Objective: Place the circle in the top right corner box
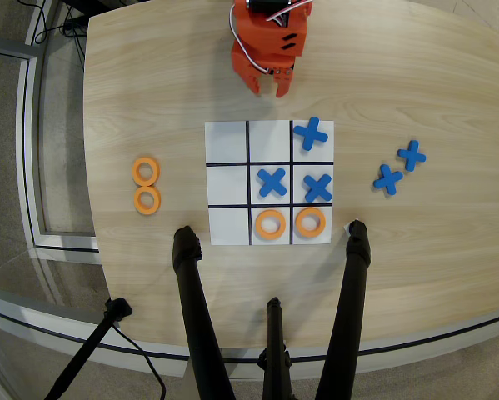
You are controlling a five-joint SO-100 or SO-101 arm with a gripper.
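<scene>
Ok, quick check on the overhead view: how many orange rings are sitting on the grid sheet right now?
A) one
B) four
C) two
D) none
C: two orange rings lie in the sheet's bottom row in the overhead view, one in the middle cell and one in the right cell; the other two rings lie on the wooden table, left of the grid sheet.

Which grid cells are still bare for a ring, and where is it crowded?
In the overhead view, bare cells run down the sheet's left column, plus the top middle cell. The right column is full: blue cross, blue cross, orange ring. The hand hangs above the sheet; spare rings lie left.
</scene>
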